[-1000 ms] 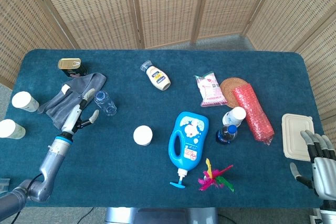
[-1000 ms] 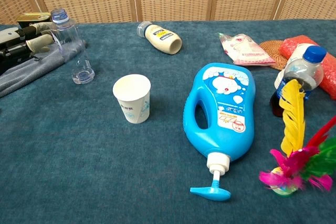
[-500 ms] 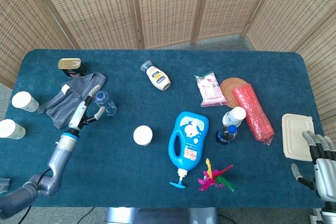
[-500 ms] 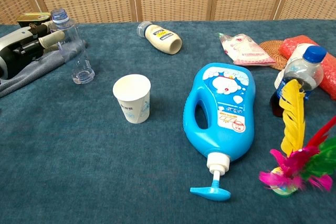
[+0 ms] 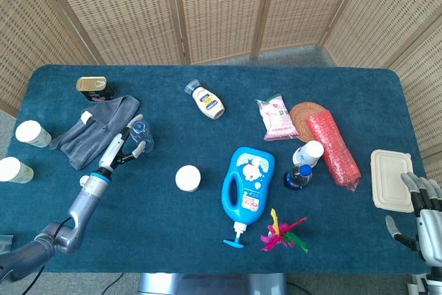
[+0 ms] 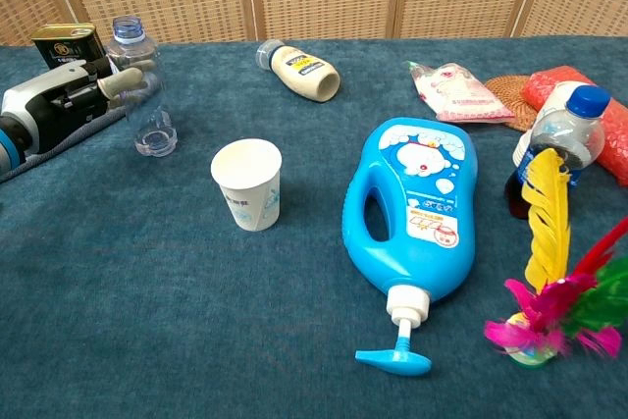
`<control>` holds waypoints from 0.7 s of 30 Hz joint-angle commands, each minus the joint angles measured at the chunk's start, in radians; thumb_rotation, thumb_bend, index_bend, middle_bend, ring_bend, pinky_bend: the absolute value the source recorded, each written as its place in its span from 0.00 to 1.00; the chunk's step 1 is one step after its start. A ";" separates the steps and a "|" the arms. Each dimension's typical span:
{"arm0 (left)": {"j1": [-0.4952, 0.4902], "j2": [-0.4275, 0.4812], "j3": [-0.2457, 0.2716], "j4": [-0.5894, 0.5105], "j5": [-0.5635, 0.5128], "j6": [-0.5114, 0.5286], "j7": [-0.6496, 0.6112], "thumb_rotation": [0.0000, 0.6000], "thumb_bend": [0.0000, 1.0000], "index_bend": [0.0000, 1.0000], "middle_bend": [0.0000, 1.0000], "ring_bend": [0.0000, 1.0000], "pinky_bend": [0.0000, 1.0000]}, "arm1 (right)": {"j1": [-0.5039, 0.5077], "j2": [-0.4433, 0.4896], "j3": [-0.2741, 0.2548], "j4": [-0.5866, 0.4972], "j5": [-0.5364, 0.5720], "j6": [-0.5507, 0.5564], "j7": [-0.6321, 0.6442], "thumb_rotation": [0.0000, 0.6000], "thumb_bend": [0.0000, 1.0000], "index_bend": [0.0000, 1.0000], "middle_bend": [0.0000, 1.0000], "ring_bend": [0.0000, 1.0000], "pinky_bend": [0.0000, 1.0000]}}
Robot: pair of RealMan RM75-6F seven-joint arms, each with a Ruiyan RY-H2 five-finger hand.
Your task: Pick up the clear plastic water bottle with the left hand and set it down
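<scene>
From the head view, the left hand [image 5: 124,144] has slid forward since a moment ago and its fingers now reach around the clear plastic water bottle [image 5: 140,135]. The bottle stands upright on the dark blue table [image 5: 138,240], just beside the grey cloth [image 5: 90,132]. The fingers are at the bottle's sides, but I cannot tell if they squeeze it yet. That looks like the start of the grab, so the lift should come next. The right hand [image 5: 421,215] waits at the near right corner with its fingers apart, holding nothing, next to the white plastic lunch box [image 5: 390,179].

From the chest view, the left hand [image 6: 83,90] has come in closer from the side than before, and its pale fingertips [image 6: 126,77] touch the bottle [image 6: 140,85] about halfway up. The bottle has no cap and looks empty, so it may tip with a hard push. The gold tin can [image 6: 67,46] sits close behind the hand. The white paper cup [image 6: 247,183] stands near the bottle, toward the middle. There is bare blue cloth in front of the bottle and the cup, which looks like good room to set the bottle down. The big blue pump bottle [image 6: 417,208] lies well apart.
</scene>
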 commanded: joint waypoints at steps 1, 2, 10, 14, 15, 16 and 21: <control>-0.005 -0.022 0.006 0.034 0.001 0.007 -0.006 0.61 0.48 0.00 0.00 0.00 0.08 | -0.003 0.002 0.001 0.000 -0.006 0.008 0.013 1.00 0.39 0.00 0.04 0.00 0.00; -0.005 -0.028 0.007 0.044 0.001 0.008 -0.003 0.63 0.48 0.00 0.00 0.00 0.09 | -0.004 0.003 0.000 0.001 -0.007 0.008 0.017 1.00 0.39 0.00 0.04 0.00 0.00; -0.014 -0.068 0.008 0.104 -0.004 0.019 -0.002 0.72 0.49 0.00 0.00 0.00 0.15 | -0.006 0.009 -0.001 0.002 -0.006 0.006 0.027 1.00 0.39 0.00 0.05 0.00 0.00; -0.023 -0.076 0.007 0.120 -0.007 0.010 -0.020 0.73 0.50 0.00 0.02 0.04 0.17 | -0.005 0.009 0.001 0.004 -0.007 0.008 0.031 1.00 0.39 0.00 0.05 0.00 0.00; -0.025 -0.081 0.008 0.128 -0.007 0.010 -0.023 0.75 0.51 0.01 0.05 0.08 0.19 | -0.005 0.008 0.002 0.005 -0.009 0.009 0.033 1.00 0.39 0.00 0.05 0.00 0.00; -0.026 -0.084 0.010 0.133 -0.007 0.007 -0.025 0.78 0.52 0.03 0.08 0.13 0.21 | -0.005 0.007 0.003 0.006 -0.010 0.010 0.034 1.00 0.39 0.00 0.05 0.00 0.00; -0.024 -0.099 0.013 0.159 -0.011 0.009 -0.038 0.97 0.62 0.25 0.31 0.36 0.37 | -0.006 0.005 0.006 0.012 -0.017 0.020 0.044 1.00 0.39 0.00 0.05 0.00 0.00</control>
